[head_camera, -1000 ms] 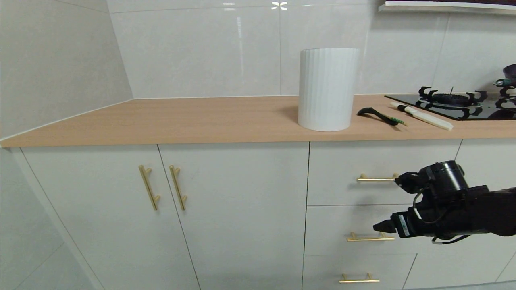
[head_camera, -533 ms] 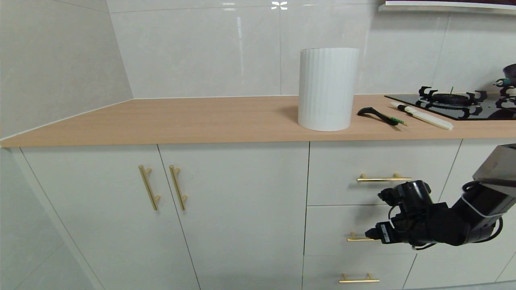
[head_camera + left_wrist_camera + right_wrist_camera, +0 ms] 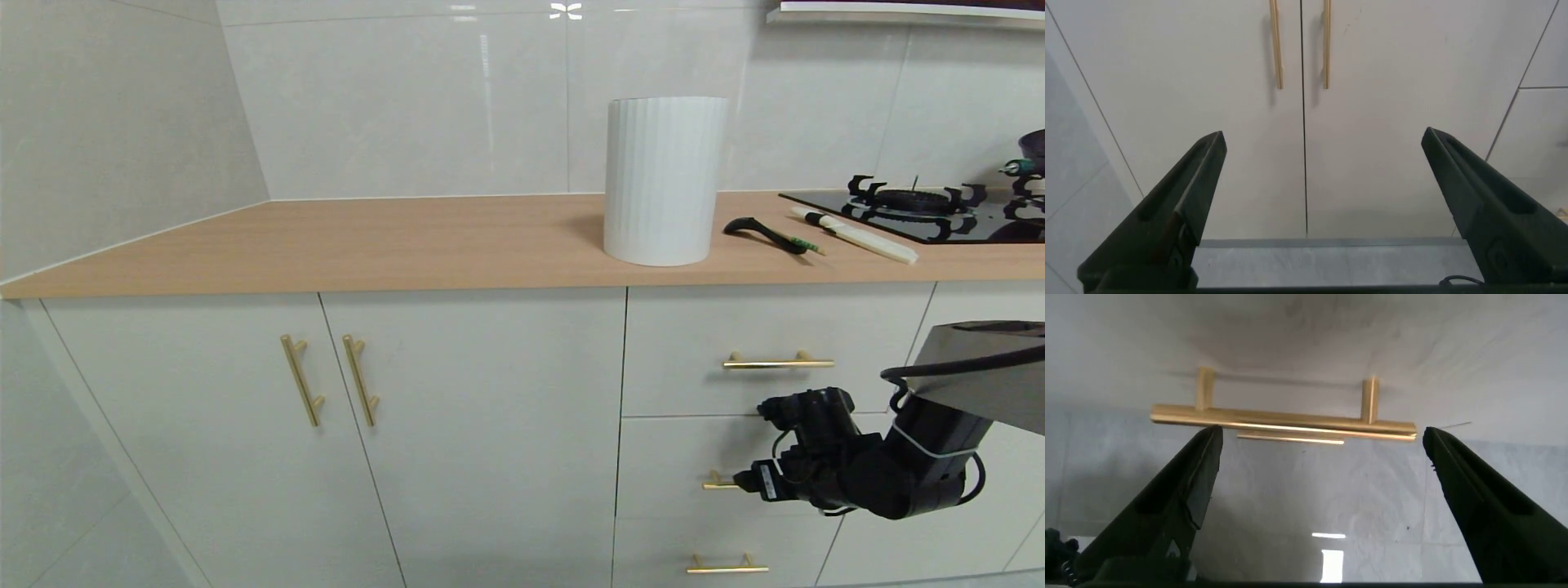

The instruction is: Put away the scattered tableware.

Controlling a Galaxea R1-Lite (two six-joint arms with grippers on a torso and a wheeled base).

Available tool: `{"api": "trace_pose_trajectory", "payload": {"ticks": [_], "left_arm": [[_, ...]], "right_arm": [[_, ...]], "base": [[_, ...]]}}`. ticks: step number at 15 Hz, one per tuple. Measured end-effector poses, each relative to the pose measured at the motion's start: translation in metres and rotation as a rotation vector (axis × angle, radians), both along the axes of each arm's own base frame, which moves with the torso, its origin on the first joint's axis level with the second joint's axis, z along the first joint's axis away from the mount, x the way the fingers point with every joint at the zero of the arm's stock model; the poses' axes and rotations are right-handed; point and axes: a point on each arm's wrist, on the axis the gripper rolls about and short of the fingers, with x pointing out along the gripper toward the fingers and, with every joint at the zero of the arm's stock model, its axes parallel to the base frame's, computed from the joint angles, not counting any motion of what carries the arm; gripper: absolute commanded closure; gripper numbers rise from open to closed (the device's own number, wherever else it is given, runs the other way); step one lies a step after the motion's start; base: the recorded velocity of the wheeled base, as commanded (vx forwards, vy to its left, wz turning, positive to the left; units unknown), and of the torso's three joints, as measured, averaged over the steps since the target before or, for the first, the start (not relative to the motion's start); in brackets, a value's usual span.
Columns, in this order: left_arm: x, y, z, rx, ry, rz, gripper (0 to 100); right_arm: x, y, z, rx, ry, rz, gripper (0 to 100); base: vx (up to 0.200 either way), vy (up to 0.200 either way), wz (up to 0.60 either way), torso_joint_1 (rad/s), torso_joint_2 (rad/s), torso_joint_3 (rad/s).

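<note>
On the wooden countertop stands a tall white ribbed holder. To its right lie a black-handled utensil and a white knife-like utensil. My right gripper is low in front of the drawers, right at the middle drawer's gold handle. In the right wrist view that gold handle runs across just ahead of the right gripper, which is open and holds nothing. My left gripper is open too, empty, facing the cabinet doors and their two gold handles.
A black gas hob with pan supports sits at the counter's right end. Above and below the middle drawer are a top drawer handle and a bottom drawer handle. The double cabinet doors are closed.
My right arm has dropped and moved left, bringing its gripper from the right end of the middle drawer's handle a little lower and further left in front of that drawer. Nothing on the counter has moved.
</note>
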Motion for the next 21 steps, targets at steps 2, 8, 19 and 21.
{"api": "trace_pose_trajectory", "payload": {"ticks": [2, 8, 19, 21], "left_arm": [[0.0, 0.0, 0.0, 0.0, 0.0, 0.0, 0], [0.0, 0.0, 0.0, 0.0, 0.0, 0.0, 0], [0.0, 0.0, 0.0, 0.0, 0.0, 0.0, 0], [0.0, 0.0, 0.0, 0.0, 0.0, 0.0, 0]], "right_arm": [[0.003, 0.0, -0.005, 0.001, -0.014, -0.001, 0], [0.01, -0.001, -0.016, -0.014, -0.013, -0.045, 0], [0.01, -0.001, -0.023, -0.028, 0.002, -0.049, 0], [0.01, -0.001, -0.023, -0.029, 0.005, -0.05, 0]], "base": [[0.0, 0.0, 0.0, 0.0, 0.0, 0.0], [0.0, 0.0, 0.0, 0.0, 0.0, 0.0], [0.0, 0.0, 0.0, 0.0, 0.0, 0.0], [0.0, 0.0, 0.0, 0.0, 0.0, 0.0]]}}
